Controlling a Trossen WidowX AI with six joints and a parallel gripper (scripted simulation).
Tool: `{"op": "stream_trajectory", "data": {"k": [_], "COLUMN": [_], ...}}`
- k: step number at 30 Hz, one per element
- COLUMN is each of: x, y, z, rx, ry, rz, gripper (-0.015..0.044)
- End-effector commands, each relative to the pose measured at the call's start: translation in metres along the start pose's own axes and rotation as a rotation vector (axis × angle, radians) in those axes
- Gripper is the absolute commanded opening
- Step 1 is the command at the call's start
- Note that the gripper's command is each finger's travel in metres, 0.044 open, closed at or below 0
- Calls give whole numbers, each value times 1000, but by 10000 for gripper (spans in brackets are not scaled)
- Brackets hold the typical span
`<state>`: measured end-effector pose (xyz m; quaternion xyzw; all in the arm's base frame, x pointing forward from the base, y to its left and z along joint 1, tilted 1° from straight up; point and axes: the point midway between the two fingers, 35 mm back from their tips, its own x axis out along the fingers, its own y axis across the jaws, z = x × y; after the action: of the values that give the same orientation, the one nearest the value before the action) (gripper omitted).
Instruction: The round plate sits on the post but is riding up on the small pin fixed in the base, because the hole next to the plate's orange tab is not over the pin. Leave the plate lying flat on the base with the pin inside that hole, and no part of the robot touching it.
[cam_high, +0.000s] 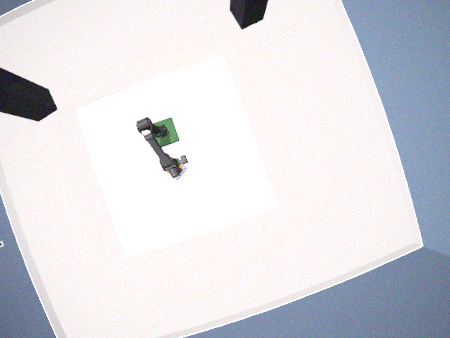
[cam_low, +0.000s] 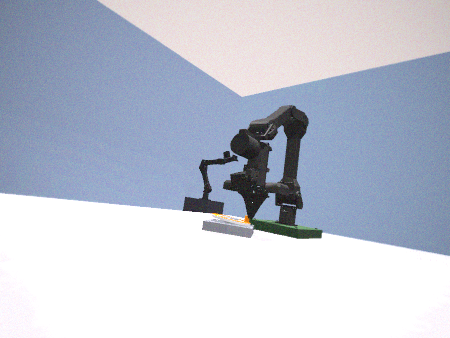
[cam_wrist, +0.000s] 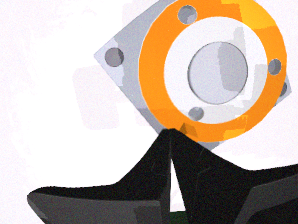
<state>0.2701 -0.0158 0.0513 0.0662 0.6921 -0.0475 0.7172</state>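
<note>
The gripper (cam_wrist: 170, 137) has its two dark fingers pressed together with nothing between them; only a thin sliver of light shows along their seam in the wrist view. The joined tips come to a point right at the near edge of the round plate (cam_wrist: 154, 63), at the spot where a small orange tab (cam_wrist: 188, 131) juts from the rim. Whether the tips actually touch the tab or stand just beside it, I cannot tell. In the exterior view the fingers point straight down onto the right end of the plate, beside the arm's green mount (cam_low: 287, 229).

The plate lies on the grey square base (cam_wrist: 127, 36), ringed around the pale post (cam_wrist: 218, 71) in its middle. Its face shows small holes: one at the top, one just beside the tab, one at the right. A dark mark at the right rim may be the pin, but it is too small to be sure.

As a judgement, the task is unfinished: nothing shows a pin seated in the hole next to the tab, and the closed fingers are placed as if to nudge the tab and turn the plate around the post. What is left is the turning, the drop flat, and the withdrawal.

The plate is round, so it has no long axis; its one direction is the tab, which points toward the near side, at the fingertips.
</note>
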Motion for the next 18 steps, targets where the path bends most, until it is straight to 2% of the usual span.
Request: {"op": "stream_trajectory", "data": {"k": [1, 18], "x": [1, -3], "y": [-6, -22], "z": [-5, -13], "rx": [3, 3], "ry": [7, 8], "rz": [-6, -8], "gripper": [0, 0]}}
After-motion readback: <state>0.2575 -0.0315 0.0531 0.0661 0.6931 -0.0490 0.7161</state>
